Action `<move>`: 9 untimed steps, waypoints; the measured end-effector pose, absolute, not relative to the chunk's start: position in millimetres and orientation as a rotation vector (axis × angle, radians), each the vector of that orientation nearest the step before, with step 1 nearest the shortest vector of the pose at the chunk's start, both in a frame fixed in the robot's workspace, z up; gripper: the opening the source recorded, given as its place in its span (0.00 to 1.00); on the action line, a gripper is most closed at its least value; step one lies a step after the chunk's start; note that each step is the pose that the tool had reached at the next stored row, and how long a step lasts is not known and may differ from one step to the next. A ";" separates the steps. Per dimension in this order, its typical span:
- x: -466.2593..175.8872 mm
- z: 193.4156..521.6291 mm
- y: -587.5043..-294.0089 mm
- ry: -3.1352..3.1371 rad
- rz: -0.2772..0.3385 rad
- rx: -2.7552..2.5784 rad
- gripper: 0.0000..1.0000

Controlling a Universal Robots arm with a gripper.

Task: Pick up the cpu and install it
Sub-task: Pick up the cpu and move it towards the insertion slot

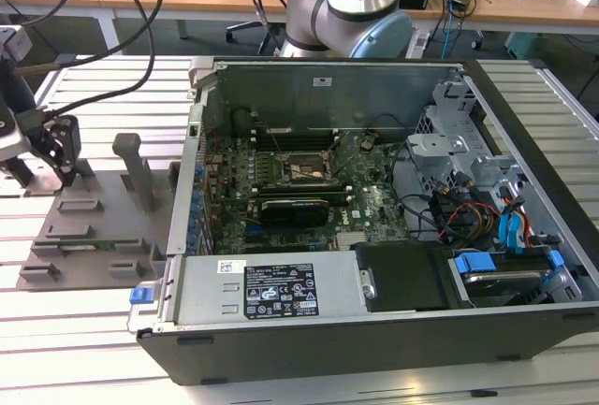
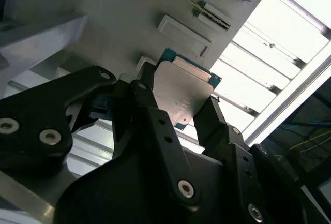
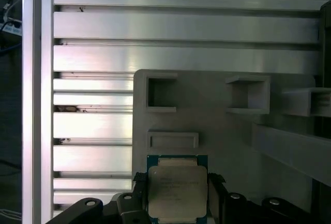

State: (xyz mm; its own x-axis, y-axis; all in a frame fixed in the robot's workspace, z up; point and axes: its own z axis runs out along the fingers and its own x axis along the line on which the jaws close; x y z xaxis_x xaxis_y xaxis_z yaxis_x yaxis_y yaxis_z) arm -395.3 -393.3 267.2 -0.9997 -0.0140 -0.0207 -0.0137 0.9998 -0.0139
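Note:
The cpu (image 2: 182, 90) is a flat square chip with a silver-grey top plate and a green rim (image 3: 177, 189). It sits between the two black fingers of my gripper (image 2: 178, 99), which press on its opposite edges just over the grey plastic holder tray (image 3: 217, 125). In the exterior view my gripper (image 1: 56, 157) hangs over the far end of that tray (image 1: 94, 227), at the exterior view's left. The motherboard's black socket frame (image 1: 301, 171) lies inside the open computer case (image 1: 524, 143), well to the exterior view's right of my gripper.
The tray carries raised slots and an upright post (image 1: 140, 171). Ribbed aluminium table slats (image 3: 155, 27) surround it. The case's raised side wall (image 1: 192, 180) stands between tray and motherboard. Cables, a drive cage (image 1: 449, 143) and a power supply (image 1: 271, 288) fill the case.

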 end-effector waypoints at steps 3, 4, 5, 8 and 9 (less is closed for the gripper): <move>-395.3 271.3 -393.2 3.121 -0.021 -0.022 0.55; -395.4 273.3 -393.2 3.121 -0.022 -0.022 0.55; -395.4 274.8 -393.2 3.121 -0.022 -0.022 0.55; -395.3 280.1 -393.1 3.121 -0.021 -0.022 0.55; -395.3 281.5 -393.1 3.121 -0.022 -0.022 0.55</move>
State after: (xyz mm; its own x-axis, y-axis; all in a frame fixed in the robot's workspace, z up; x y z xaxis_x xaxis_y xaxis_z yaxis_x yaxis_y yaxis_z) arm -395.3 -393.1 281.5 -0.9997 -0.0140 -0.0207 -0.0137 0.9998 -0.0140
